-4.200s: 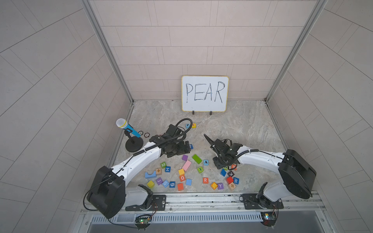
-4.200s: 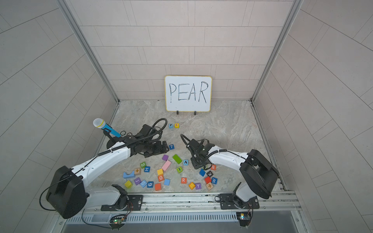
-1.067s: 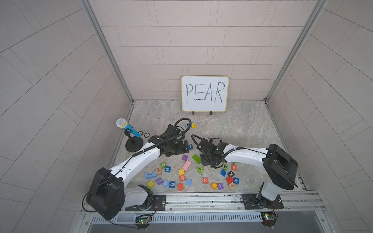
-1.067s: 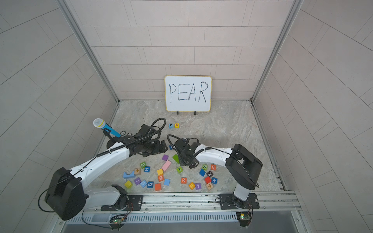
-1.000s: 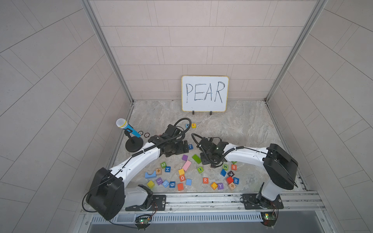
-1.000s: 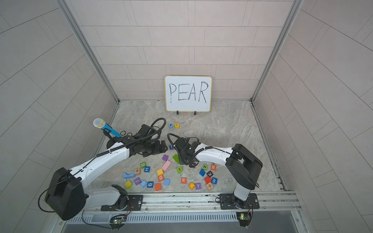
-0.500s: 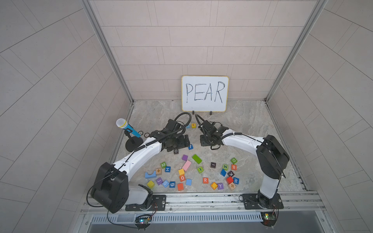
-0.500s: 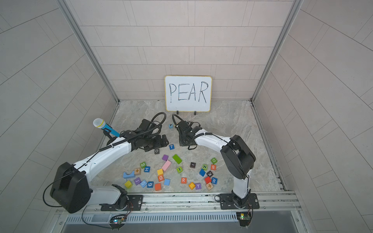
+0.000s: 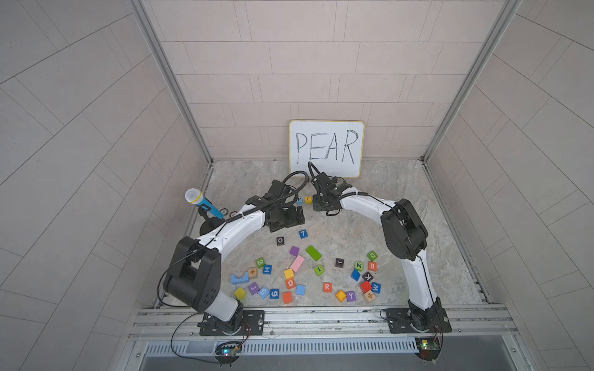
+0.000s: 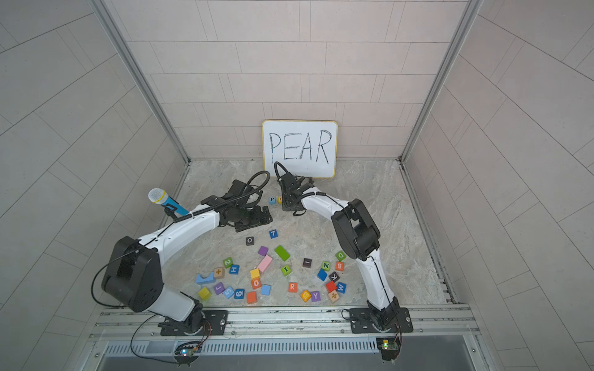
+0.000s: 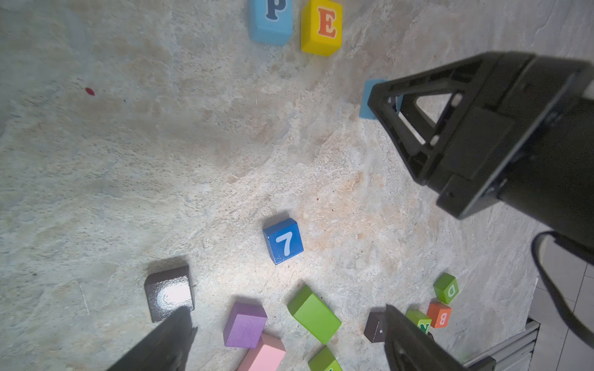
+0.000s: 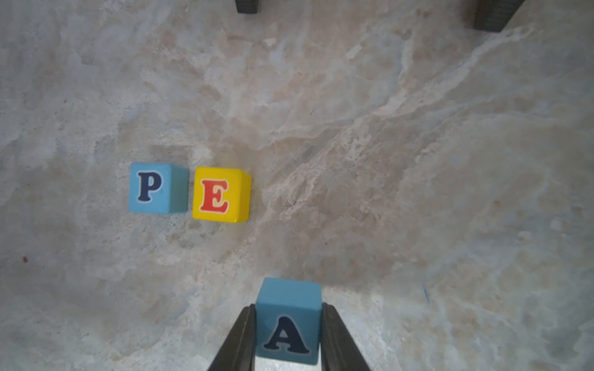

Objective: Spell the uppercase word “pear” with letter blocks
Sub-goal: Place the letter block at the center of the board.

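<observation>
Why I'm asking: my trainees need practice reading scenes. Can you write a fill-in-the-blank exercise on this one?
1. The right gripper is shut on the light-blue block lettered ____.
2. The P block stands beside the yellow block lettered ____.
3. The left gripper holds nothing; its jaws are ____.
4. The whiteboard reads ____.

Missing words: A; E; open; PEAR

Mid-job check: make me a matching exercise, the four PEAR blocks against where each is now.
1. P block
2. E block
3. A block
4. R block

a. loose on the table, near the front edge
b. in the jaws of the right gripper
c. first in the row
d. second in the row

Pairs: 1-c, 2-d, 3-b, 4-a
</observation>
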Controlling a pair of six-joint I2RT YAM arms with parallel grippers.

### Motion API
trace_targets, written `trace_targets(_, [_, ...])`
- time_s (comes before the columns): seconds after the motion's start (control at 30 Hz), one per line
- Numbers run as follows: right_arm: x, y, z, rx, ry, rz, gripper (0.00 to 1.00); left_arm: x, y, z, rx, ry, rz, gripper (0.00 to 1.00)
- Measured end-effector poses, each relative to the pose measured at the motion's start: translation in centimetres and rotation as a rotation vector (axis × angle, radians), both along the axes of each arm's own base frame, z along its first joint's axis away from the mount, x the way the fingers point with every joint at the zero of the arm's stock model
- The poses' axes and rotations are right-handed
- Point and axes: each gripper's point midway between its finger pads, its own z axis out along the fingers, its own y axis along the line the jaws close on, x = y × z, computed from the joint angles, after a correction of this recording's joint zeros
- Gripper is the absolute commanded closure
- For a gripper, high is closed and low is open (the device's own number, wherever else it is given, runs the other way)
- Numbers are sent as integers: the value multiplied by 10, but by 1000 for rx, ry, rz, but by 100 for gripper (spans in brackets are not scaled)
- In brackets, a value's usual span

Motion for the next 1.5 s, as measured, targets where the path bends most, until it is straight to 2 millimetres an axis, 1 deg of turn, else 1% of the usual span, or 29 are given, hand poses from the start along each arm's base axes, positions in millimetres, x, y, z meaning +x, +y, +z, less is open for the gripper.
trace_targets(0.13, [14,-3,-8,-6,3,-12,67,4,-1,-3,-5,15,1,4])
trace_targets(0.3, [26,-6,-16,-16,4,-16,67,4,-1,-6,-5,22,0,4])
trace_targets(0.53, [38,-2,-14,-7,-12,-17,67,5,0,-6,-5,22,0,4])
trace_targets(0.9, [45,5,-14,7,-16,-6,67,5,1,-6,-7,23,2,4])
trace_targets(1.5, [44,5,-14,5,-12,1,67,6,2,-6,-11,23,5,4])
